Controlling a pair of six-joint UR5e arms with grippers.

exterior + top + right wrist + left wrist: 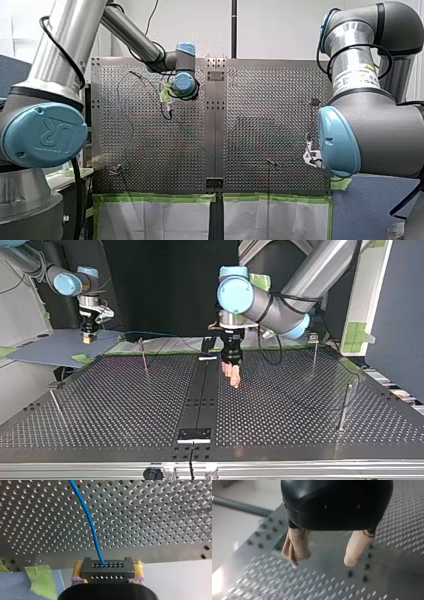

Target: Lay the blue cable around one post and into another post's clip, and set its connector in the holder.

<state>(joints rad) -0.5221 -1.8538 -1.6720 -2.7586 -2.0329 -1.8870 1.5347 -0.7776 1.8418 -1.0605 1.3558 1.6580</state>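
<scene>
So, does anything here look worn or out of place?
One beige pad on my left tool looks wrinkled and frayed at its tip, while the other pad is smooth.

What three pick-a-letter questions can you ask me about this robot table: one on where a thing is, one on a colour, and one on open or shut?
1. Where is the connector?
A. In my right tool
B. In a drawer
C. In a cup

2. What colour is the cable?
A. Red
B. Blue
C. Green

3. How is my left tool?
A. Open and empty
B. Shut on the cable
C. Shut on a ball

Answers:
1. A: in the right wrist view the yellow pads clamp the connector from both sides.
2. B: a blue line runs from the connector out over the table.
3. A: in the left wrist view its beige pads stand apart with nothing between them.
</scene>
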